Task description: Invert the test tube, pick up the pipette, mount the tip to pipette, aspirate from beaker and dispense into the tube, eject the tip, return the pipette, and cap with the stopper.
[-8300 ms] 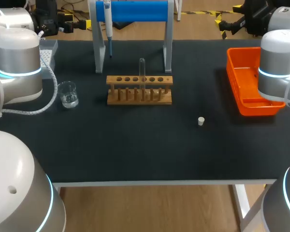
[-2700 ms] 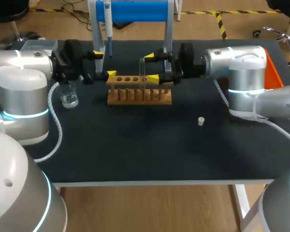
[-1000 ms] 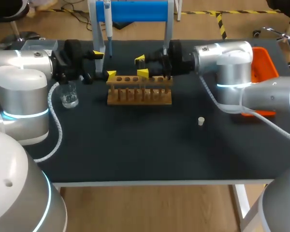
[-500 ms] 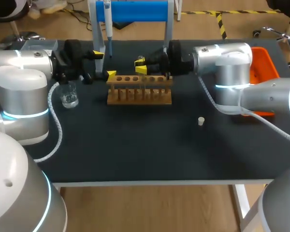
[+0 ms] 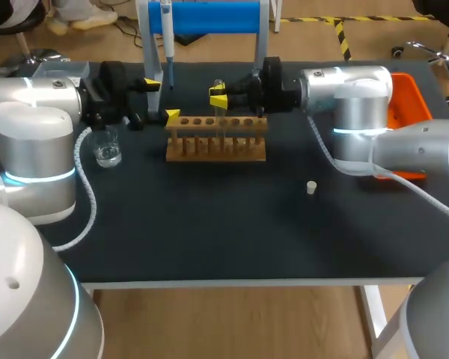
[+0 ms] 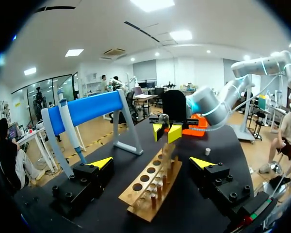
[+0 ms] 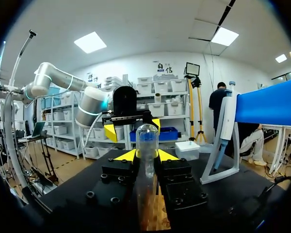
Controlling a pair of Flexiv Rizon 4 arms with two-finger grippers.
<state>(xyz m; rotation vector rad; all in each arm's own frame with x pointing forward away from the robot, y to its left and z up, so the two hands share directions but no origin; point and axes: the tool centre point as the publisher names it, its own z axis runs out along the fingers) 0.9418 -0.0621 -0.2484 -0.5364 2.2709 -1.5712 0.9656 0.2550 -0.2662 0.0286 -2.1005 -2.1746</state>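
A clear test tube (image 5: 219,84) stands in the wooden rack (image 5: 215,140). My right gripper (image 5: 218,96) is shut on the tube's upper part. In the right wrist view the tube (image 7: 146,143) sits between the yellow fingertips (image 7: 124,156) of my right gripper (image 7: 143,156). My left gripper (image 5: 162,99) is open at the rack's left end, and in its own view my left gripper (image 6: 152,163) straddles the rack (image 6: 153,187). The pipette (image 5: 167,37) hangs on the blue stand. A water beaker (image 5: 105,146) is at left. The white stopper (image 5: 311,187) lies at right.
The blue-barred stand (image 5: 209,16) rises just behind the rack. An orange bin (image 5: 405,93) sits at the table's right edge behind my right arm. A grey tip box (image 5: 75,81) is at the back left. The front half of the black table (image 5: 209,232) is bare.
My right gripper has shut on the test tube and risen slightly with it. The left arm has moved to the rack's left end.
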